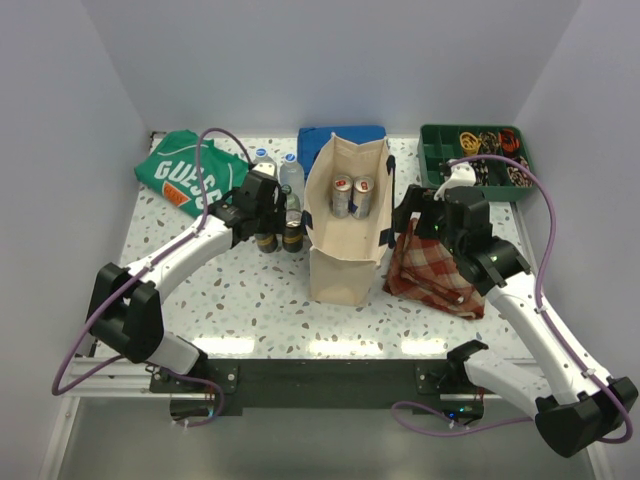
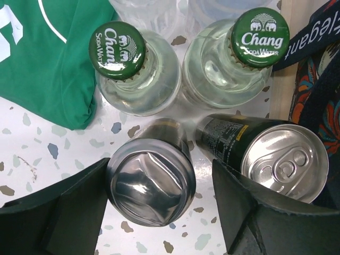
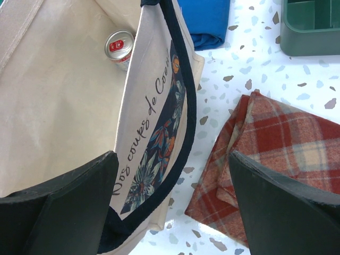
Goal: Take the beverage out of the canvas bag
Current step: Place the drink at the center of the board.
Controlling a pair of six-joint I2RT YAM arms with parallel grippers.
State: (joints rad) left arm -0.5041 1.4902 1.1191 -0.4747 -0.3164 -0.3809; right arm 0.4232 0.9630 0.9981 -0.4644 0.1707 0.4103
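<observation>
The cream canvas bag [image 1: 335, 270] stands upright mid-table with navy handles. Two silver-and-red cans [image 1: 352, 196] stand inside it; one shows in the right wrist view [image 3: 119, 47]. My left gripper [image 1: 272, 222] is open left of the bag, its jaws astride a dark can with a dented silver end [image 2: 151, 180]. The left finger is at the can's side and the right finger stands apart from it. My right gripper [image 3: 172, 207] is open just right of the bag's right wall [image 3: 154, 106], both fingers outside the bag, near the red plaid cloth [image 3: 276, 154].
A second black can [image 2: 284, 162] and two Chang soda bottles [image 2: 117, 50] [image 2: 260, 31] crowd the left gripper. A green shirt [image 1: 185, 170], clear bottles [image 1: 290, 165], a blue cloth [image 1: 330, 135] and a green tray [image 1: 432, 150] line the back.
</observation>
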